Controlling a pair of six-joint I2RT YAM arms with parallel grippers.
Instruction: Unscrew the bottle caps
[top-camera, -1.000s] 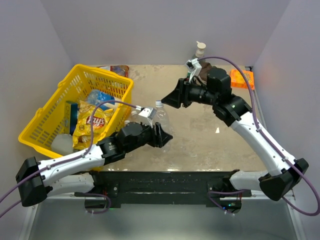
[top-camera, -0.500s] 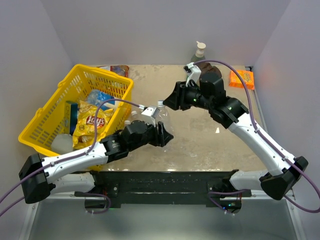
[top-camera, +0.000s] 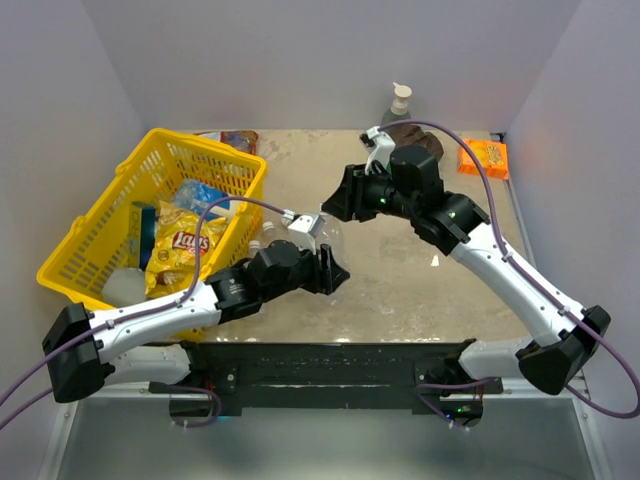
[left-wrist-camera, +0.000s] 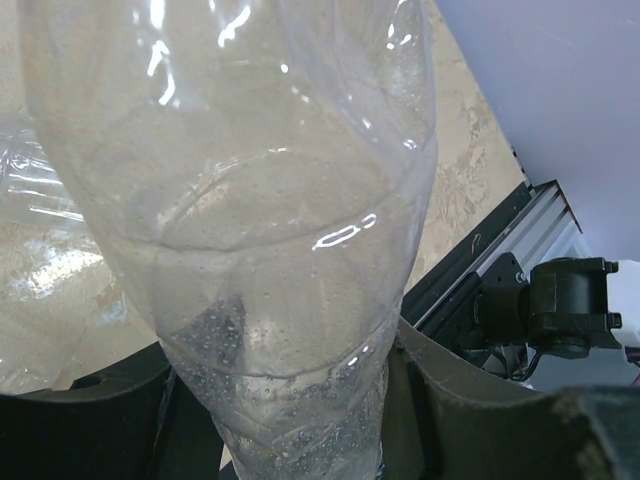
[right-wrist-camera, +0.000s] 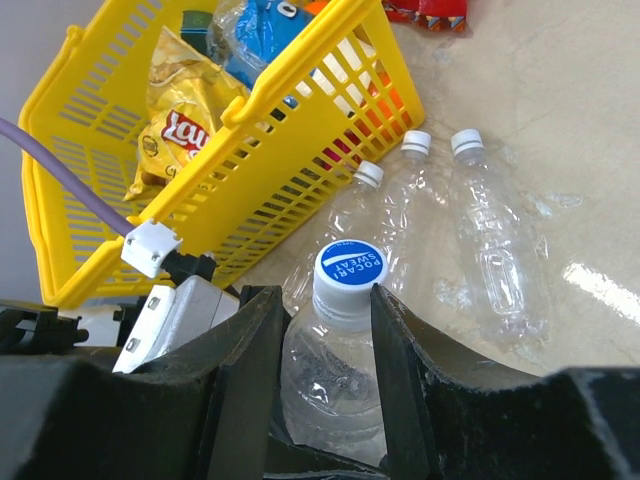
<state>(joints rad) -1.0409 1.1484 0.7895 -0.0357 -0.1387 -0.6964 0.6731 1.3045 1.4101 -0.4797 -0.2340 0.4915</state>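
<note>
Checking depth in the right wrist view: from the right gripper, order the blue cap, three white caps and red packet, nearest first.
1. blue cap: flanked by the right gripper.
2. white caps: beyond, centre-right.
3. red packet: top edge.

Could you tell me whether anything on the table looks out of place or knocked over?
Three capped clear bottles lie on their sides on the table beside the yellow basket, which looks odd for bottles waiting to be uncapped. Only the bottle in the left gripper is held roughly upright, its blue cap on.
</note>
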